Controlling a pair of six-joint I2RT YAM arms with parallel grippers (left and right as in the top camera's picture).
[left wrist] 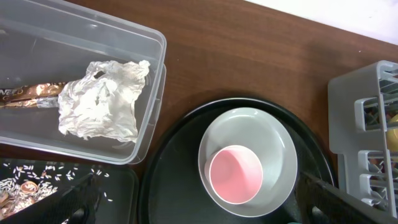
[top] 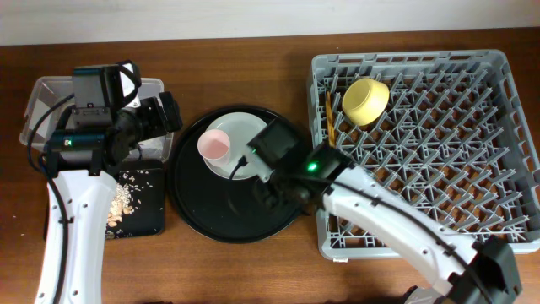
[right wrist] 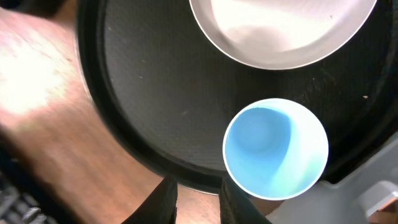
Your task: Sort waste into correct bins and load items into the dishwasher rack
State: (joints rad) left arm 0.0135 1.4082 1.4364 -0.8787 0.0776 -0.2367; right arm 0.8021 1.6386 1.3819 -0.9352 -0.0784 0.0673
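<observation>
Blue cup (right wrist: 275,148) stands just beside the fingers of your right gripper (right wrist: 198,186), which are slightly parted and empty. Your left gripper (left wrist: 199,180) has its fingers spread wide, with the pink cup (left wrist: 235,174) beyond them.

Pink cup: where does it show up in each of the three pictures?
Overhead: pink cup on the pale plate, left of centre.
Left wrist: cup at lower middle, on that plate.
Right wrist: not in it; only the plate's rim shows, top.
Shared landmark: the round black tray, under the plate in all three.
</observation>
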